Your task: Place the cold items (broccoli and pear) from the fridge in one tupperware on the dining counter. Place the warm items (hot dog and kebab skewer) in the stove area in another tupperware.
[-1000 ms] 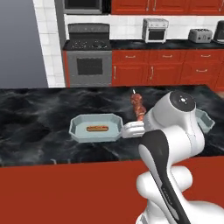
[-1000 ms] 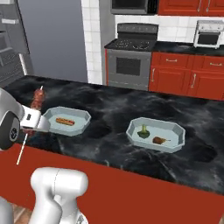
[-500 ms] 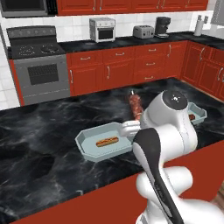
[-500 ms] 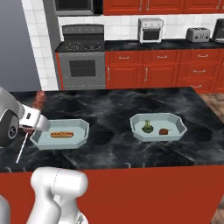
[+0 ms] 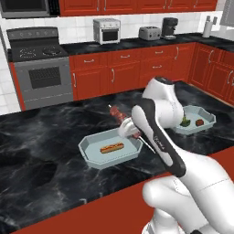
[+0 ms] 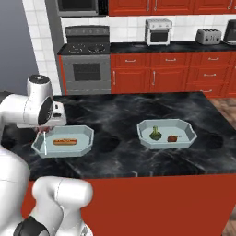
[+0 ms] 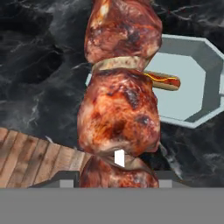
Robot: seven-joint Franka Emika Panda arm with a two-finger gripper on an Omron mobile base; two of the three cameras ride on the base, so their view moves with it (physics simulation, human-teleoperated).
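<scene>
My gripper [image 5: 130,130] is shut on the kebab skewer [image 5: 119,115], several chunks of browned meat on a thin stick that slants down to the right. It hangs just above the right end of a pale blue tupperware [image 5: 89,151] with the hot dog [image 5: 112,147] lying inside. In the hand view the kebab skewer [image 7: 118,100] stands close in front, and behind it are the tupperware [image 7: 192,118] and hot dog [image 7: 165,81]. A second tupperware [image 6: 184,142] to the right holds the broccoli [image 6: 156,134] and the pear [image 6: 172,138]. From the right base view, the gripper [image 6: 46,129] is at the left tupperware's [image 6: 83,146] far left corner.
Both containers sit on the black marble dining counter [image 5: 41,151], whose red front edge runs near the base. Behind it stand a stove [image 6: 87,64], red cabinets [image 5: 123,75], and a toaster oven [image 5: 106,30], toaster [image 5: 149,32] and coffee maker [image 5: 170,27] on the back counter.
The base has driven, so the whole scene has shifted and the counter is nearer. The gripper keeps hold of the kebab skewer, now close over the hot dog tupperware.
</scene>
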